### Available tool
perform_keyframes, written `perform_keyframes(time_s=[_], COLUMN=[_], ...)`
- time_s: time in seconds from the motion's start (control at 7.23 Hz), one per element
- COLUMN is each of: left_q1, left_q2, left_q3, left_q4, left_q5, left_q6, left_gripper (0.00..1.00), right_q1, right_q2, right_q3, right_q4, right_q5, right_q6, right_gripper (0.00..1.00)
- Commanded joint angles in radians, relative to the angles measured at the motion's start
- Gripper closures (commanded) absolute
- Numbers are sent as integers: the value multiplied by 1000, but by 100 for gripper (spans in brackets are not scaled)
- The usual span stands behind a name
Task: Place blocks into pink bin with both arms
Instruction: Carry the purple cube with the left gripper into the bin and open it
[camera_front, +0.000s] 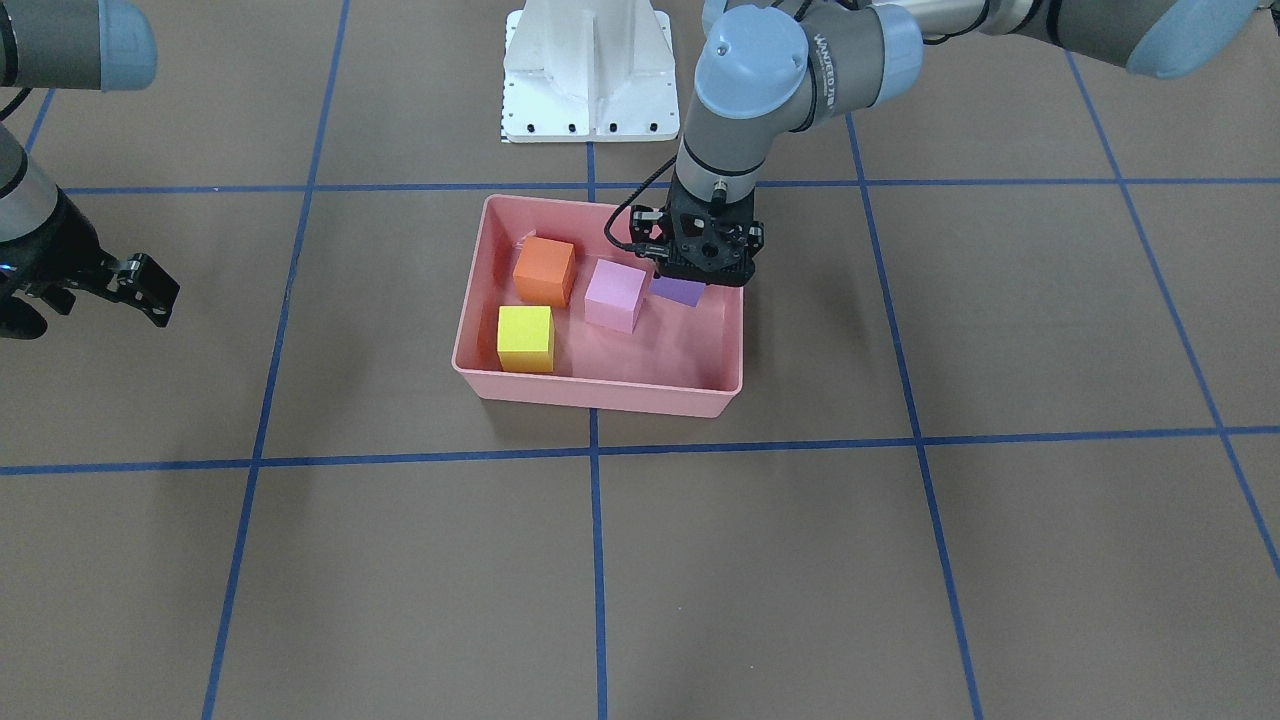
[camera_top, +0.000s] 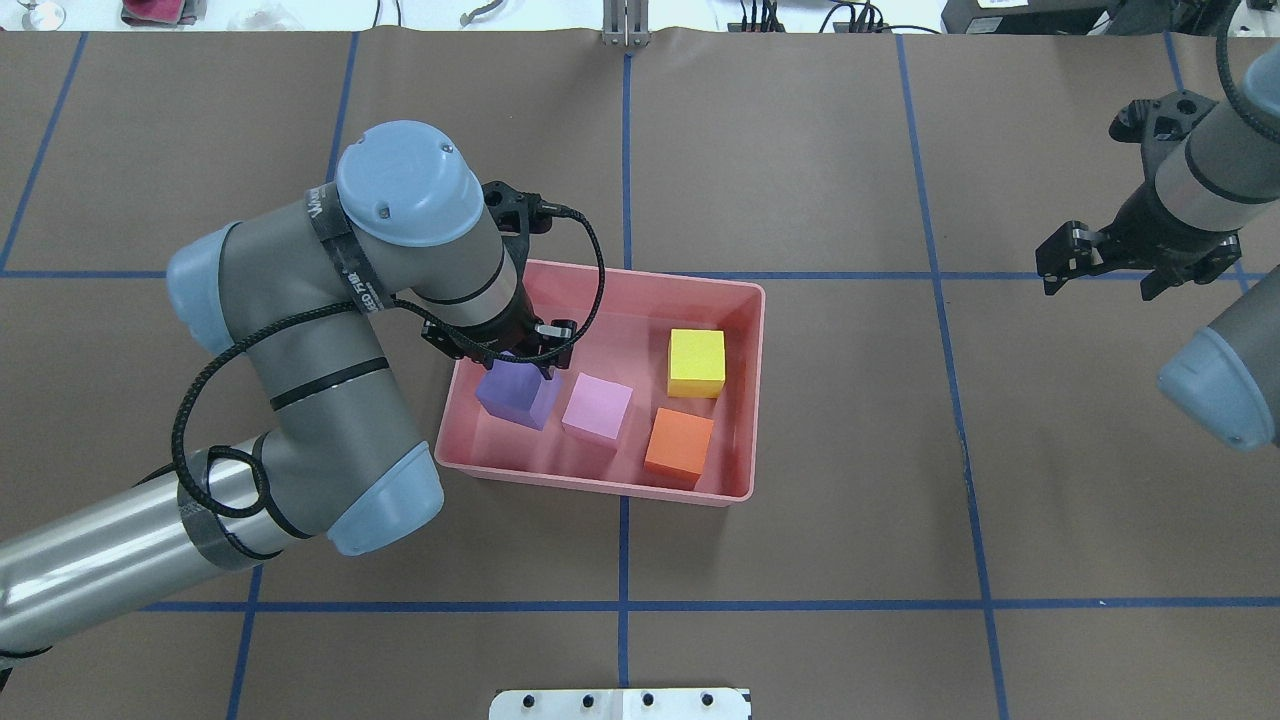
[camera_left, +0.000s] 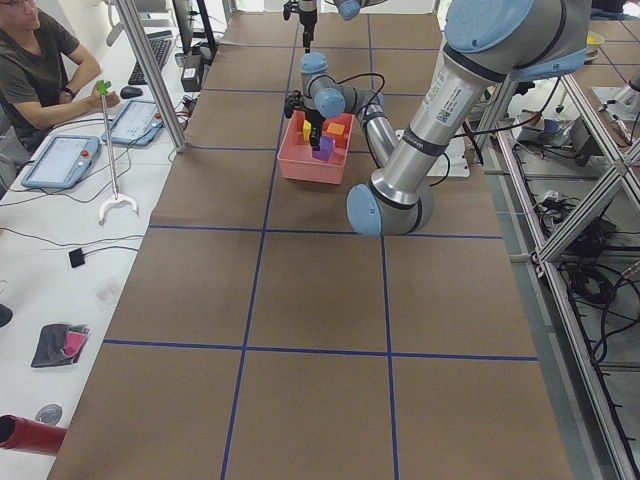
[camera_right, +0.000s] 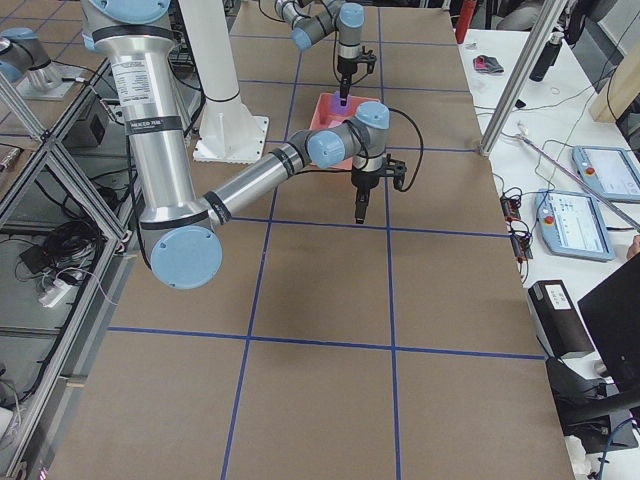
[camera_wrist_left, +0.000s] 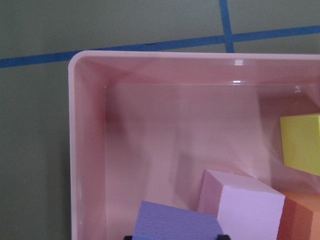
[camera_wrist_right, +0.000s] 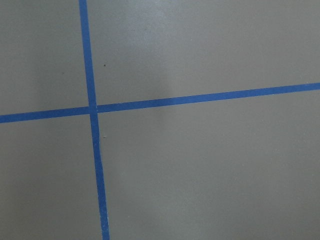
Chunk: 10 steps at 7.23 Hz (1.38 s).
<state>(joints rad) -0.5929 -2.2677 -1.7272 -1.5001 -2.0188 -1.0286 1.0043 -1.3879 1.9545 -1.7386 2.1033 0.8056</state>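
Observation:
The pink bin (camera_front: 600, 395) (camera_top: 700, 283) sits at the table's middle. Inside it lie the orange block (camera_front: 545, 270) (camera_top: 680, 447), the yellow block (camera_front: 525, 337) (camera_top: 697, 362) and the light pink block (camera_front: 614, 294) (camera_top: 598, 408). My left gripper (camera_top: 520, 365) (camera_front: 697, 285) reaches down into the bin's end and is shut on the purple block (camera_top: 515, 392) (camera_front: 680, 291), held up near the bin's rim. The left wrist view shows the purple block (camera_wrist_left: 175, 225) between the fingertips. My right gripper (camera_top: 1120, 275) (camera_front: 90, 305) is open and empty, far from the bin, above bare table.
The white pedestal base (camera_front: 588, 70) (camera_top: 620, 703) stands on the robot's side of the bin. Blue tape lines grid the brown table. An operator (camera_left: 35, 60) sits at a side desk with tablets beyond the table's far edge.

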Motion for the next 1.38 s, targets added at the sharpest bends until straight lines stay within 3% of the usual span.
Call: perform_keyframes(time_s=[0.0,0.14,0.41,0.55,0.69,0.97,1.24], left_q1=[10,15,22,21,21,15,-37], left_q2=[4,2,2,4,2,0,51], left_q3=[26,32,38,37,34,9,-139], left_q4=[-12,-12,-12,-12,-12,-11,36], left_q5=[5,14,26,26,26,26,22], left_q6=[-2,-2,-4,-2,-2,-4,-13], left_gripper=[96,87,32,16,11,9,9], right_q1=[-1,-1,-1,-1,-1,-1,60], right_q2=[1,3,1,1,1,3,-6], right_q3=[-6,-6,-6,-6,-6,-6,-5], right_q4=[1,1,1,1,1,1,1], right_q5=[0,0,0,0,0,0,32], right_q6=[3,3,3,3,3,1,-50], right_gripper=[0,0,0,0,0,0,0])
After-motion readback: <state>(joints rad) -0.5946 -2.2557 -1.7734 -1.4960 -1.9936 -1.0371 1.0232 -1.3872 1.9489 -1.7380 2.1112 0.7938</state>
